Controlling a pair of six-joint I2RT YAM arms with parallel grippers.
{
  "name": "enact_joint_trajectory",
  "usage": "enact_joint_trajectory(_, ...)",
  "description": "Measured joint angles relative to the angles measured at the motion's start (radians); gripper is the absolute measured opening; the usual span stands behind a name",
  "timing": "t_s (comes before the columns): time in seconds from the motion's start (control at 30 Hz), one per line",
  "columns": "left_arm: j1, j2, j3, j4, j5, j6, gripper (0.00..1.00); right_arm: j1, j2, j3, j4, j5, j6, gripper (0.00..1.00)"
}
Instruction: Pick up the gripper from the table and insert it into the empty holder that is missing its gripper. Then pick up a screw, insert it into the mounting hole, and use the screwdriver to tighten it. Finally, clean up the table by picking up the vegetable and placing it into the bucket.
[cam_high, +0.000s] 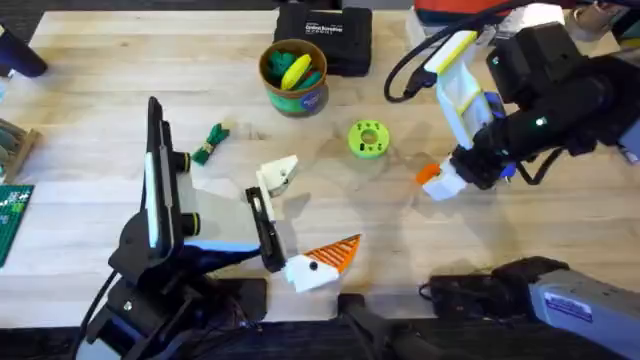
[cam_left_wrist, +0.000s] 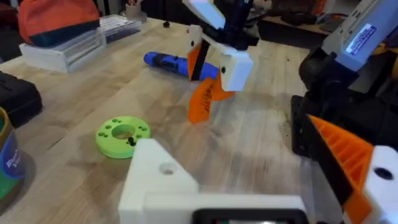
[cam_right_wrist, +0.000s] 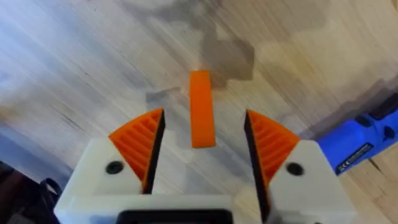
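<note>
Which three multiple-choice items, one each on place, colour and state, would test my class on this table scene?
1. Where is the small leafy green toy vegetable?
A. In the round can
B. On the light wooden table
C. On the black rectangular case

2. What colour is the ring-shaped plastic disc?
A. Red
B. Blue
C. Bright green

3. How is the right gripper?
A. Open around the orange plastic block
B. Shut on the blue pen-shaped screwdriver
C. Shut on nothing

Answers:
1 B: the vegetable lies on the bare table, apart from the can and the case.
2 C: the disc is bright green.
3 A: the right gripper has a gap on each side of the block, and the screwdriver lies beside it.
</note>
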Motion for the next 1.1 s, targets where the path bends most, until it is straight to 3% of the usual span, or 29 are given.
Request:
enact_joint_trajectory(0.17, 0.0, 0.0, 0.0, 0.0, 0.0, 0.0, 0.985, 0.0, 0.021, 0.0, 0.003, 0.0, 0.0, 0.639)
enact_joint_trajectory(0.37, 0.0, 0.0, 0.0, 0.0, 0.0, 0.0, 0.985, 0.0, 0.021, 0.0, -0.008, 0.0, -0.001, 0.442)
enact_joint_trajectory(0.47, 0.0, 0.0, 0.0, 0.0, 0.0, 0.0, 0.985, 0.0, 0.021, 0.0, -0.004, 0.0, -0.003, 0.278)
enact_joint_trajectory(0.57, 0.0, 0.0, 0.0, 0.0, 0.0, 0.0, 0.985, 0.0, 0.021, 0.0, 0.009, 0.0, -0.002, 0.029)
enact_joint_trajectory(0.73, 0.0, 0.0, 0.0, 0.0, 0.0, 0.0, 0.985, 0.0, 0.008, 0.0, 0.011, 0.0, 0.002, 0.016)
enact_joint_trajectory(0.9, 0.0, 0.0, 0.0, 0.0, 0.0, 0.0, 0.985, 0.0, -0.089, 0.0, 0.022, -0.018, 0.079, 0.015)
enact_joint_trajectory(1.1, 0.0, 0.0, 0.0, 0.0, 0.0, 0.0, 0.986, 0.0, -0.162, 0.0, 0.178, -0.223, 0.36, 0.015)
